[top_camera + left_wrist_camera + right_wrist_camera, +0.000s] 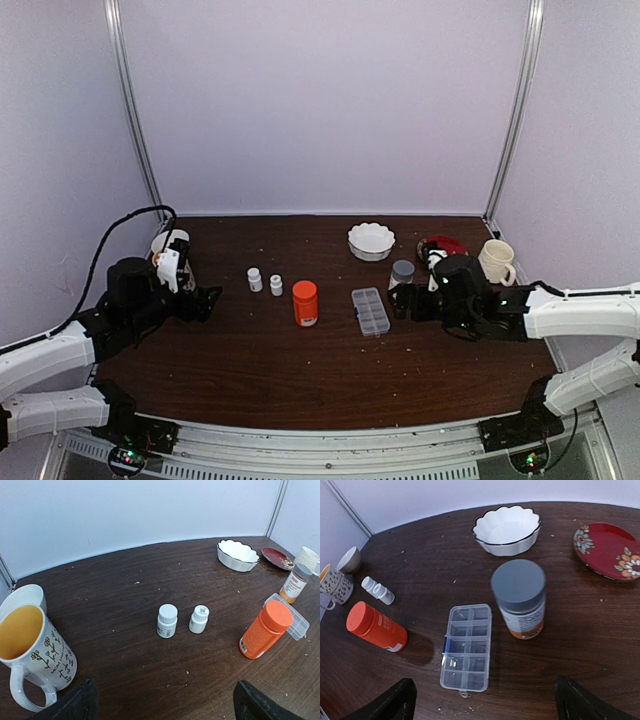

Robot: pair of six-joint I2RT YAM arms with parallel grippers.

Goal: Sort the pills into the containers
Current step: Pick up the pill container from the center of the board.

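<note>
Clear plastic marks the organizer box (pixel 371 311), which lies flat on the dark wooden worktop (pixel 300 380) just right of centre, its long side running away from the arms and its cells in two rows. Just to its left stands an orange bottle (pixel 305 302), close but not touching. Behind the box's far right corner stands a grey-capped amber bottle (pixel 402 272). The right hand (pixel 400 300) hovers beside the box on its right with fingers spread wide and nothing between them. The left hand (pixel 205 300) sits well to the left, equally open and empty, next to a flower-patterned mug (pixel 35 650). Two small white bottles (pixel 254 279) stand side by side between that hand and the orange bottle. Toward the back wall are a white scalloped bowl (pixel 371 241), a red plate (pixel 445 245) and a cream mug (pixel 497 262). Pale specks (pixel 454 581) dot the worktop (too small to tell whether they are pills).
</note>
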